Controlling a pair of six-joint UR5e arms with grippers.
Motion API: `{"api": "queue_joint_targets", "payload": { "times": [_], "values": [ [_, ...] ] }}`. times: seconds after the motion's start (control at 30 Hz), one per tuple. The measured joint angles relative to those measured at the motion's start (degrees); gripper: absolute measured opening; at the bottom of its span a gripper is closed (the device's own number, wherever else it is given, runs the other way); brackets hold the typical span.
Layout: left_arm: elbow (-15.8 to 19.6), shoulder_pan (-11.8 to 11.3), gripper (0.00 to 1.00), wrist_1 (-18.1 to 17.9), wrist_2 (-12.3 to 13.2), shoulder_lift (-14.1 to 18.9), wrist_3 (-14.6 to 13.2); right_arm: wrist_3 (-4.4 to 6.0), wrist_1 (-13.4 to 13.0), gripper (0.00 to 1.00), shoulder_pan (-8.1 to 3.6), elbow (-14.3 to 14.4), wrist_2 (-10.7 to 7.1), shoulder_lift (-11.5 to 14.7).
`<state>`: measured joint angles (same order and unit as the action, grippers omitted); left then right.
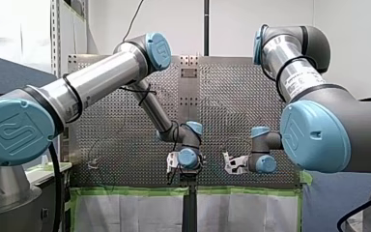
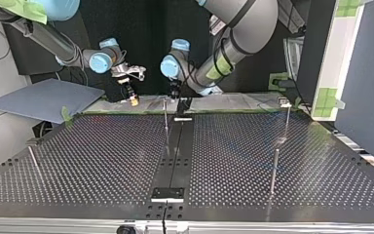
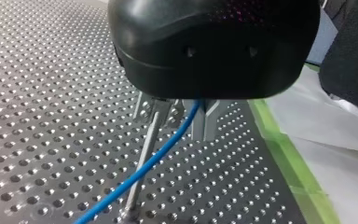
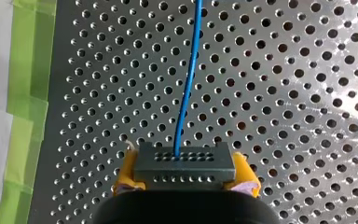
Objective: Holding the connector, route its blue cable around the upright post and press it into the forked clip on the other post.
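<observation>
While the connector [image 4: 185, 163] is clamped between yellow pads [image 4: 127, 173] of the right claw [image 4: 186, 176], its blue cable [image 4: 187, 88] is led across the surface [image 3: 37, 116]. Beside the upright post [image 3: 142, 172], the cable is straddled by the left claw [image 3: 179, 119], its metal fingers [image 3: 206, 122] held slightly apart. The left arm [image 1: 101, 79] and right arm [image 1: 328, 130] are bent down near the post.

Robotics lab: perforated metal table [image 2: 102, 161], two industrial arms [image 1: 101, 79], green tape edging [image 1: 125, 192], bare white walls [image 1: 251, 19].
</observation>
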<state>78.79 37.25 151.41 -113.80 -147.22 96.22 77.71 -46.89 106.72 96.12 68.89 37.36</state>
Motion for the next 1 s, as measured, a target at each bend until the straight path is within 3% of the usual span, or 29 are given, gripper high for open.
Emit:
{"api": "queue_joint_targets", "payload": {
  "times": [0.23,0.7,1.0],
  "values": [
    [-0.73,-0.51,0.02,1.72,-0.44,-0.02,0.80,-0.05,-0.03,0.00,-0.27,0.00,-0.04,-0.02],
    [-0.71,0.88,0.02,5.38,-1.46,0.00,0.49,-0.76,0.17,0.00,-0.31,0.00,-0.01,0.02],
    [-0.55,1.24,0.02,5.94,-1.58,1.32,0.54,-1.04,0.08,0.00,-0.32,0.00,0.03,0.04]
  ]
}}
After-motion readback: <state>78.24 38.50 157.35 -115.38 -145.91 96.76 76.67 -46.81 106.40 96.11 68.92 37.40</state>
